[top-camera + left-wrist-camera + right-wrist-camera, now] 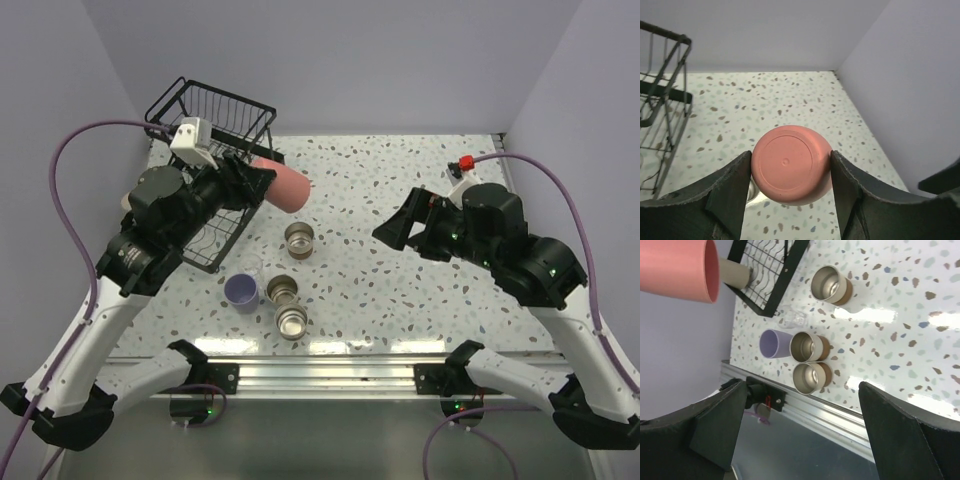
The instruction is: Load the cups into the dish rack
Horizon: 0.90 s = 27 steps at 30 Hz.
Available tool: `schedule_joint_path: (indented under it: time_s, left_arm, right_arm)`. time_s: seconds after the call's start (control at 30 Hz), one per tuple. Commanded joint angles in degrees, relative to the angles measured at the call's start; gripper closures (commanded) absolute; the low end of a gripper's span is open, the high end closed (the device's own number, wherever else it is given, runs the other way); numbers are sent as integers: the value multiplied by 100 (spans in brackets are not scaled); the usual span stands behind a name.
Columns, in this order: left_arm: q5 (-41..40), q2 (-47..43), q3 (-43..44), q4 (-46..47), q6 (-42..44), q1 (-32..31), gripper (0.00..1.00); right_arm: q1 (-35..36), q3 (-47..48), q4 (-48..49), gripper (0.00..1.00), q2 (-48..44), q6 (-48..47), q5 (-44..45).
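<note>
My left gripper [262,186] [791,167] is shut on the red-pink cup [290,188] [790,162] and holds it sideways in the air beside the black wire dish rack [210,110] [665,100]. On the table stand three steel cups [299,240] [283,291] [293,322], a lavender cup [241,291] and a clear glass cup [792,317]. A tan cup [735,271] lies behind the dish rack's [775,275] lower frame. My right gripper [393,230] [802,390] hangs open and empty over the right half of the table, apart from every cup.
An aluminium rail [320,375] runs along the table's near edge. Lilac walls close in the back and both sides. Purple cables [70,170] loop beside each arm.
</note>
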Motion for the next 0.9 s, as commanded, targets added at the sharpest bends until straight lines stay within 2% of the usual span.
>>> schedule_joint_path:
  time_s: [0.0, 0.23, 0.33, 0.47, 0.53, 0.57, 0.87]
  left_arm:
    - [-932, 151, 460, -1015, 854, 52, 100]
    - [-2303, 248, 365, -1580, 1338, 175, 100]
    - [-2375, 178, -46, -1484, 1628, 412, 100]
    - [-2033, 186, -584, -1273, 1997, 1167, 100]
    - [-1736, 247, -812, -1167, 2068, 1773, 100]
    - [-1507, 352, -970, -1045, 2172, 2497, 100]
    - [-1084, 705, -1630, -298, 1981, 3364, 100]
  right_arm:
    - [2, 309, -463, 3, -66, -310, 468]
    - [10, 476, -665, 3, -22, -556, 556]
    - [2, 572, -797, 3, 65, -670, 609]
    - [2, 616, -806, 3, 145, -759, 522]
    - [10, 669, -824, 3, 180, -820, 495]
    - [10, 721, -850, 4, 206, -864, 478]
    - [10, 968, -1070, 5, 277, -1066, 478]
